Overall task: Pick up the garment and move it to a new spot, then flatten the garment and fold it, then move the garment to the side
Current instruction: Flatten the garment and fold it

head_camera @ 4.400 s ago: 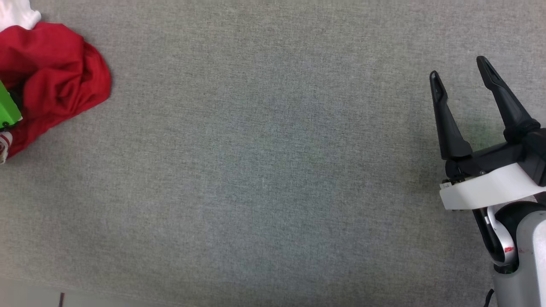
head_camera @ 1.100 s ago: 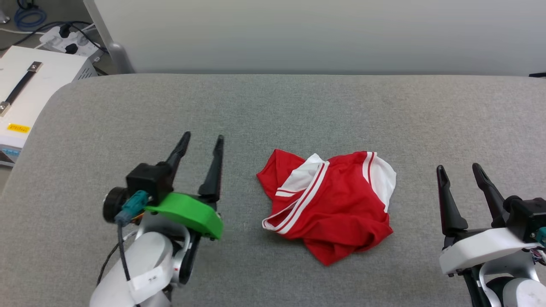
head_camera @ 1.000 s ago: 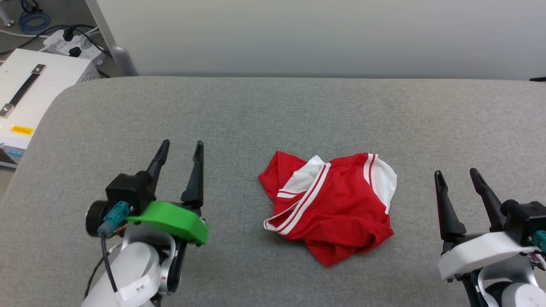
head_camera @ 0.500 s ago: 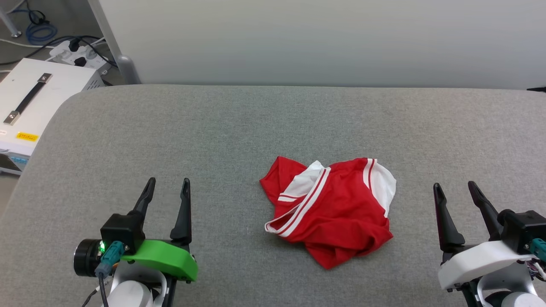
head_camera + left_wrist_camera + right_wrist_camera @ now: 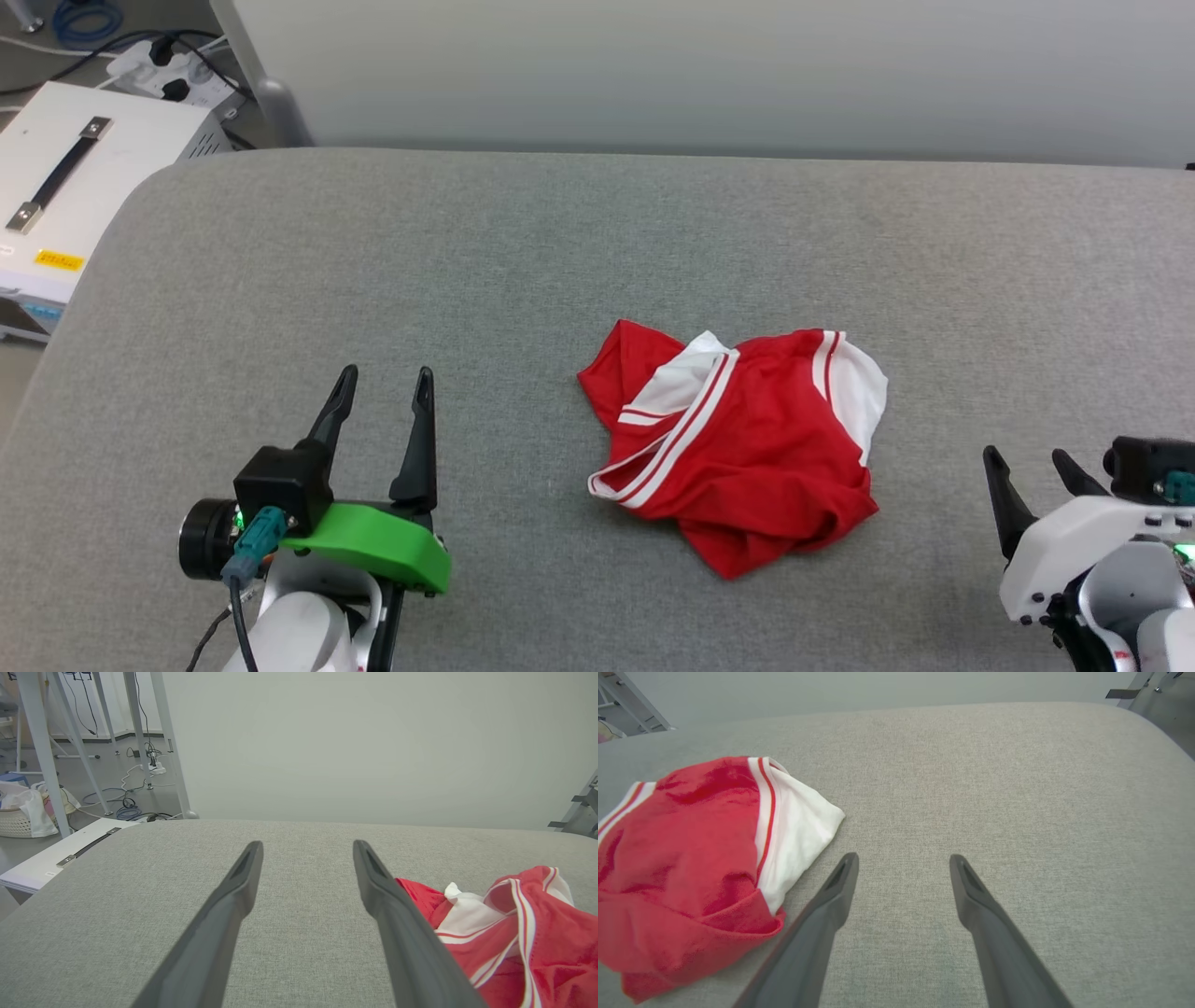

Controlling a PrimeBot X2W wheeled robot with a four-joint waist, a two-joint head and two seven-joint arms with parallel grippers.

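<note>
Crumpled garment (image 5: pixel 747 467) on grey table (image 5: pixel 560 243), white case (image 5: pixel 84 159) at left

We face a wide, round-cornered grey fabric surface (image 5: pixel 560 233) backed by a plain pale wall (image 5: pixel 700 65). At far left, over grey floor (image 5: pixel 74 784), we see a white box with a black handle (image 5: pixel 65 177) and a white power strip (image 5: pixel 163 79).

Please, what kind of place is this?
Probably a lab or workshop: a power strip with cables, a white equipment case, and metal stand legs beside a grey padded table.
</note>
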